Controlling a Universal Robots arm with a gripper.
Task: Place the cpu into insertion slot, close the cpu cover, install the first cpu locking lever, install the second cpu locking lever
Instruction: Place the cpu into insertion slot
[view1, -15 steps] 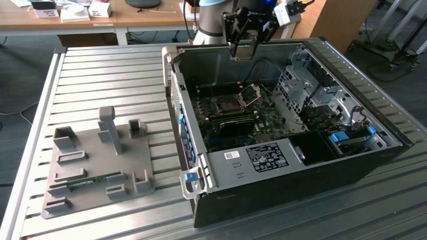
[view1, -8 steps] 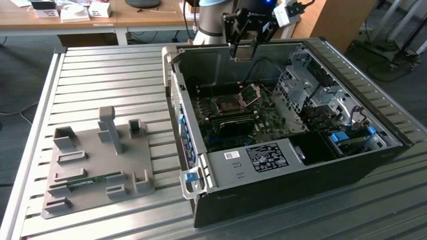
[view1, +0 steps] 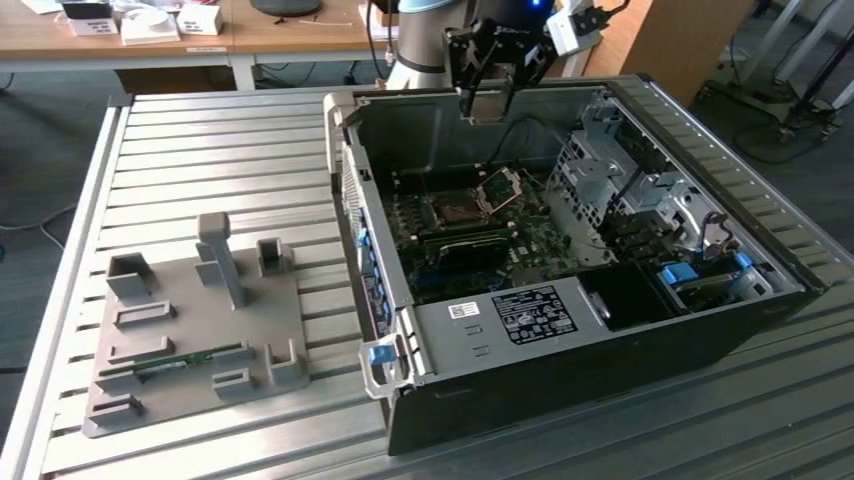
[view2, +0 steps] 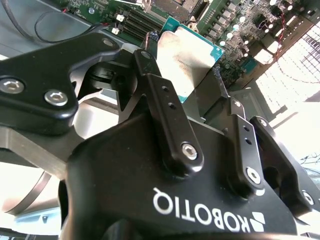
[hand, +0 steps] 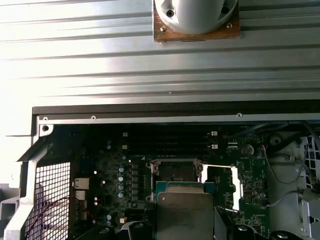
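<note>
One hand (view1: 489, 112), clamped on the cpu (view2: 186, 65). In the second wrist view both black fingers (view2: 167, 107) pinch opposite edges of the chip, its grey metal top facing the camera w/ a green rim showing.

Room: the PC case (view1: 747, 330) lies on its side on the slatted counter (view1: 214, 130), upper side open. Its walls ring the mobo (view1: 534, 235) all round, & the drive cage (view1: 607, 175) stands close to the insertion slot (view1: 451, 208) on the exterior view's right. A grey fixture plate (view1: 187, 330) sits on the counter near the case, on the exterior view's left.

In the exterior view your hand hangs above the case near its far wall, well apart from the board. The cpu cover (view1: 502, 186) is tilted up, so the slot is uncovered. In the first wrist view the chip hangs over the slot's near edge, w/ the memory slots (hand: 170, 141) beyond the slot.
</note>
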